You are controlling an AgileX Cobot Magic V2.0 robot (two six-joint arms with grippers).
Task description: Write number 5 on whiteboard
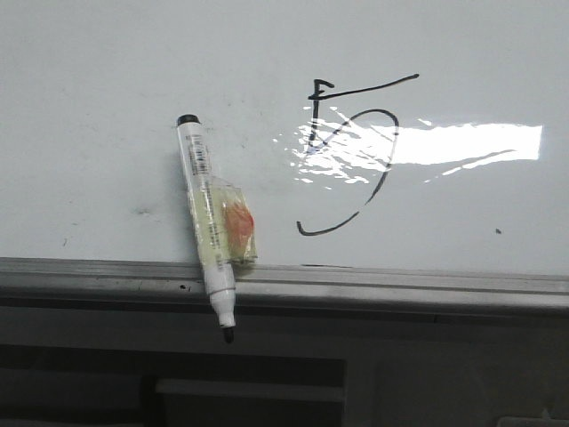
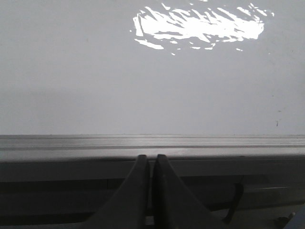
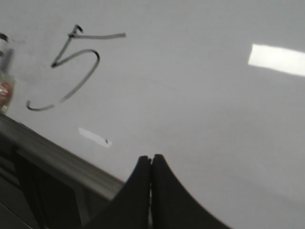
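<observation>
The 5 (image 1: pixel 351 160) stands drawn on the whiteboard (image 1: pixel 107 71), well apart from the right end effector (image 3: pixel 151 160), which is closed and empty. The left end effector (image 2: pixel 151 160), also closed on nothing, hangs over the rail (image 2: pixel 71 143). A marker (image 1: pixel 206 222) lies beside the 5.

Front view looks forward and down over the whiteboard (image 1: pixel 107 80), fairly close, grey rail (image 1: pixel 356 285) crossing low in frame, the number 5 (image 1: pixel 351 160) right of centre and a marker pen (image 1: pixel 206 222) lying across the rail. Left wrist view sits low behind the left gripper (image 2: pixel 151 162), facing square across the rail onto bare board with glare. Right wrist view sits over the board behind the right gripper (image 3: pixel 151 162), tilted, so the rail runs diagonally. Front and right wrist views share the 5, rail and pen; left wrist shares only rail and board.
</observation>
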